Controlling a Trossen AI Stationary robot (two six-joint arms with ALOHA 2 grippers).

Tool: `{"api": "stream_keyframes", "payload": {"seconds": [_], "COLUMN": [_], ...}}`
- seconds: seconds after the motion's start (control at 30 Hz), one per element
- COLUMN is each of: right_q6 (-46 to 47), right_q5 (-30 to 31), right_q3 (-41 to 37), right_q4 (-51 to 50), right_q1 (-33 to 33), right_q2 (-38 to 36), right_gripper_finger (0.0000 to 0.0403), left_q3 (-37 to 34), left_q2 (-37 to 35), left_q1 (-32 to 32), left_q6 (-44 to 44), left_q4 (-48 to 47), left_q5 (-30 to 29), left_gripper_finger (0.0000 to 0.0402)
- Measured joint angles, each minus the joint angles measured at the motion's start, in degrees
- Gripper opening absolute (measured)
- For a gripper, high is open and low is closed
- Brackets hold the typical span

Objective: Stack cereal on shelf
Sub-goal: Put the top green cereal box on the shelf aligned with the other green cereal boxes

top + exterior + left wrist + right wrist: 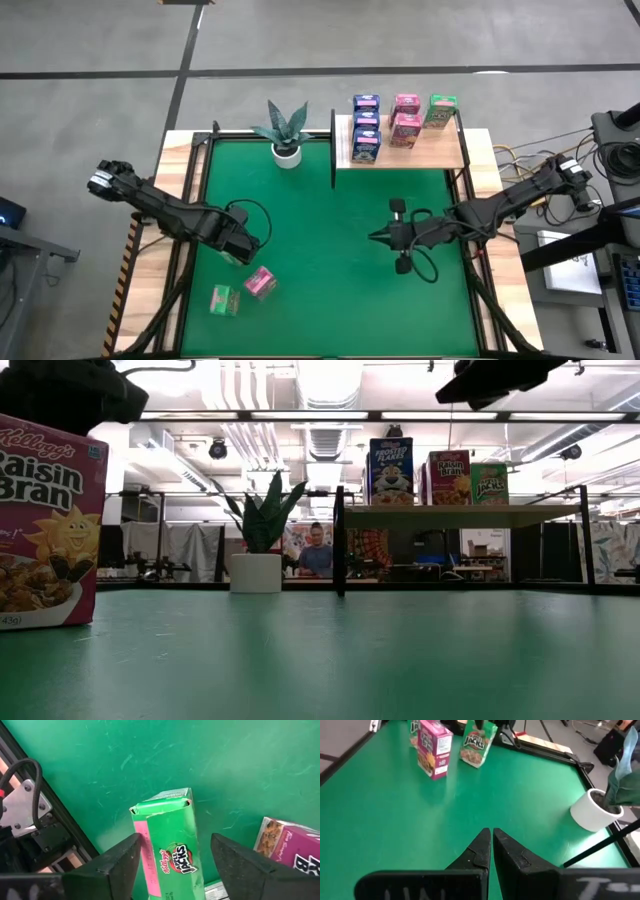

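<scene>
Several cereal boxes, blue [366,125], pink [405,118] and green [440,110], stand on the wooden shelf [440,155] at the far right. Near the left front, my left gripper [238,248] points down, open, with its fingers on either side of a tilted green box [167,845]. A pink box [260,283] stands upright on the mat beside it, and another green box [224,300] lies nearer the front edge. My right gripper [382,237] hovers shut over the mat's middle right, holding nothing. My left gripper comes at the green box from above, a finger along each of its long sides. One finger [122,857] stands right at the box's side [140,840]; I cannot tell whether it touches. The other finger [225,855] stands apart from the box.
A potted plant [286,135] in a white pot stands at the far edge, left of the shelf's black upright [333,150]. Black frame rails run along the mat's left [190,230] and right sides. A person [317,550] shows in the room behind the table.
</scene>
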Motion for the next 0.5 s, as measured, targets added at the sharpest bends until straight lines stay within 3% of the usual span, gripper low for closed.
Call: {"api": "stream_keyframes", "payload": {"seconds": [0.23, 0.5], "right_q6": [0.1, 0.1], "right_q5": [0.0, 0.0], "right_q3": [0.0, 0.0], "right_q4": [0.1, 0.9], "right_q1": [0.3, 0.3], "right_q2": [0.1, 0.3], "right_gripper_finger": [0.0009, 0.0009], "left_q3": [0.0, 1.0], "left_q2": [0.0, 0.0], "left_q1": [-0.2, -0.3], "left_q6": [0.6, 0.4], "left_q4": [-0.3, -2.1], "left_q5": [-0.8, -1.0], "left_gripper_finger": [0.0269, 0.0276]}}
